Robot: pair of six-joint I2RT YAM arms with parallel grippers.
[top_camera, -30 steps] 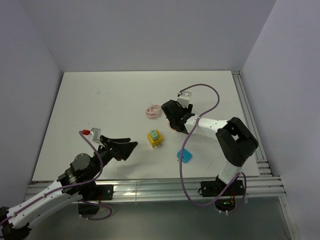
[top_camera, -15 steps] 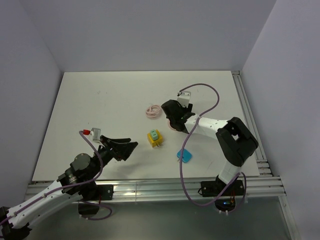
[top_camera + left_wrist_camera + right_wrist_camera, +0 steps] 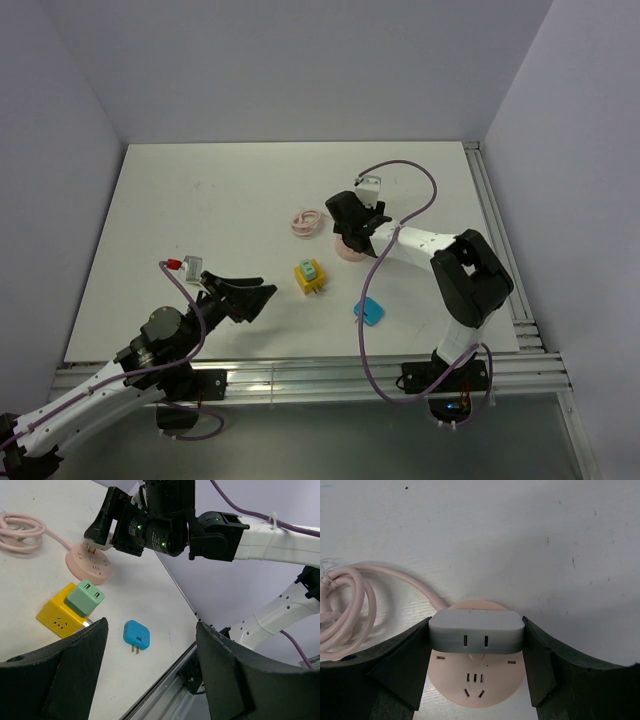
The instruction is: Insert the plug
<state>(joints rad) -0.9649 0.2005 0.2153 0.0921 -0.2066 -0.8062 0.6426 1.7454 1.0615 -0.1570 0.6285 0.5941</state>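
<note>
Left claw hangs released and empty, well left of the pink socket. Right claw grasps the grey plug directly over that socket (insertion step, I judge); next, line prongs with slots and press down.

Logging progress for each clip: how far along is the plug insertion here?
Done: the right gripper holds the grey plug between its fingers, directly over the pink round socket. In hand: seating it; whether its prongs are in cannot be seen. Left: confirm it is pushed home, then release. The left gripper hangs open and empty, away from the socket.
</note>
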